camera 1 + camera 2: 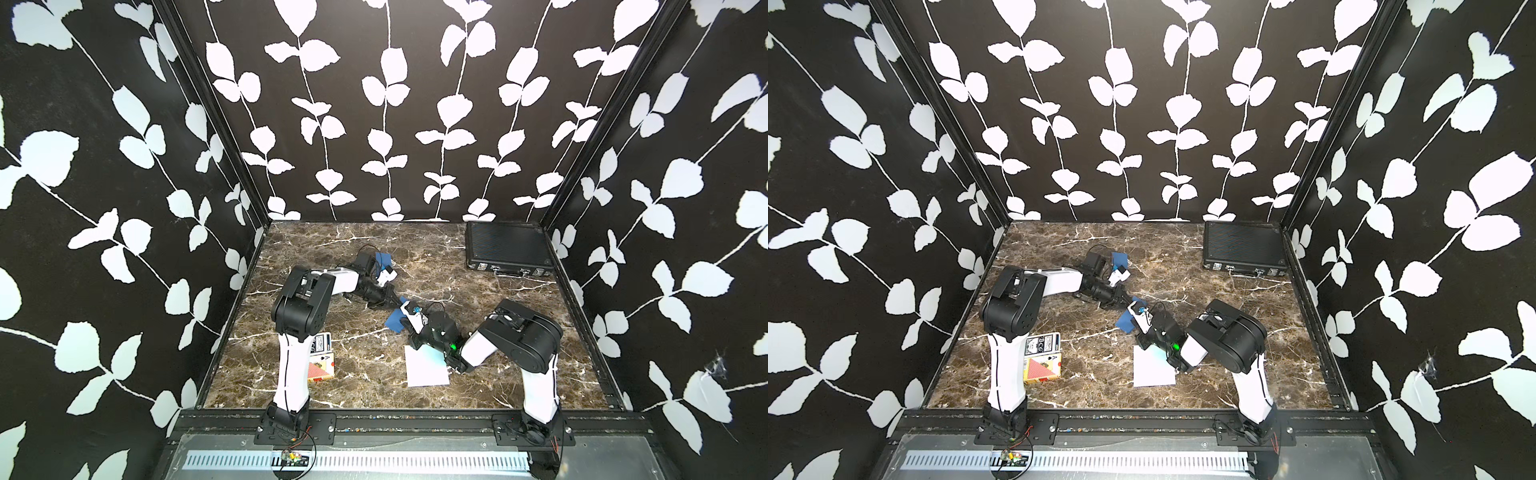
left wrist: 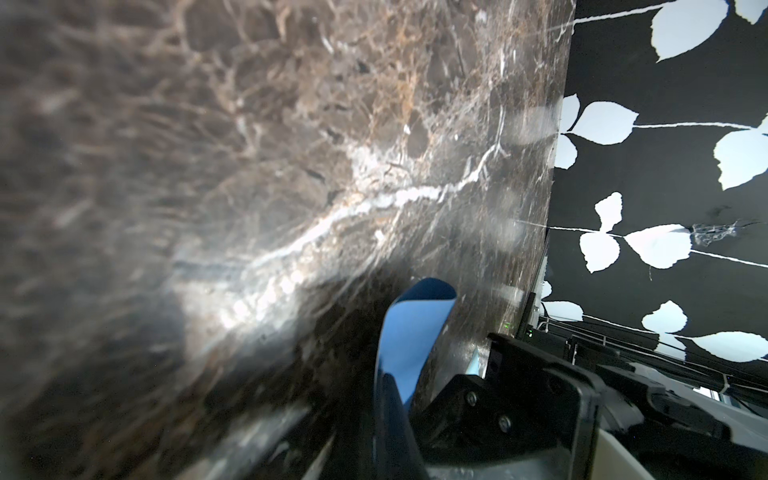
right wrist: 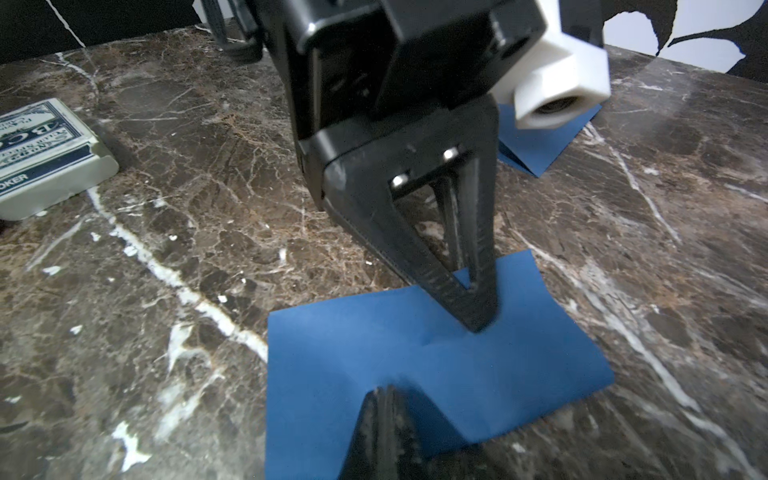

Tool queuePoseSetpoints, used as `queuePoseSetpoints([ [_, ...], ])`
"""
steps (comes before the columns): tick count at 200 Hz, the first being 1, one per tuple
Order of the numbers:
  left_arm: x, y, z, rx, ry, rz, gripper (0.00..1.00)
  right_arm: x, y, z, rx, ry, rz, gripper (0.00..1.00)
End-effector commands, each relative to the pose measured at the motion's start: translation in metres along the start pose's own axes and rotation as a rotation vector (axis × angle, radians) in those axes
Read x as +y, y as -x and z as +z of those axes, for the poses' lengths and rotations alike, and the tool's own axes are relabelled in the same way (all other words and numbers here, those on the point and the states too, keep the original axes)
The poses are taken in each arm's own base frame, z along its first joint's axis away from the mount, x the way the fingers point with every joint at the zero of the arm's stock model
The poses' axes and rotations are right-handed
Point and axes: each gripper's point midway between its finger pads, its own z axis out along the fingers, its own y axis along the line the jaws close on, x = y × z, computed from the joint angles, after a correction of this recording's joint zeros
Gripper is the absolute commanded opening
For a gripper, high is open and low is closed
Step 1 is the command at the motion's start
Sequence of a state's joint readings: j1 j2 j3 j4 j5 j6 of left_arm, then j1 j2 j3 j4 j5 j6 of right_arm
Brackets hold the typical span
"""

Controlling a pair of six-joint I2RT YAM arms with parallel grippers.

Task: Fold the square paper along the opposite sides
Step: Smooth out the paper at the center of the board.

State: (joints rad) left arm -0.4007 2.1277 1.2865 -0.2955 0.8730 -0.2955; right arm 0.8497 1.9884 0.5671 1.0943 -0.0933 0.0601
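The square paper [image 3: 353,353] is dark blue and lies folded over, the fold still bulging open, on the marble table, mid-table in both top views [image 1: 394,323] [image 1: 1126,322]. My left gripper [image 3: 478,320] is shut, its tip pressing down on the far part of the sheet. Seen from the left wrist, a strip of the blue paper [image 2: 409,328] runs beside the closed left gripper [image 2: 390,399]. My right gripper [image 3: 386,395] is also shut, its tip resting on the paper's near edge. From above, the right wrist hides most of that gripper.
A second folded blue sheet [image 1: 385,258] lies behind the left arm. A white sheet [image 1: 426,368] lies under the right forearm. Playing-card boxes [image 1: 322,357] sit near the left arm's base, and a black case [image 1: 507,249] stands at the back right corner.
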Motion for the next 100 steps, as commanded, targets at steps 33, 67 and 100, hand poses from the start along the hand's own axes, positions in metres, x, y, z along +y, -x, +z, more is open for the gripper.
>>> queuePoseSetpoints([
  [33,0.032,0.000,-0.010,-0.034,0.173,-0.012,0.00,0.036,-0.081,-0.022,0.300,0.103,-0.006,0.00],
  [67,0.031,0.000,-0.011,-0.035,0.170,-0.010,0.00,0.045,-0.083,-0.025,0.321,0.120,-0.024,0.00],
  [100,0.029,0.002,-0.011,-0.040,0.162,-0.009,0.00,0.051,-0.082,-0.029,0.319,0.131,-0.031,0.00],
])
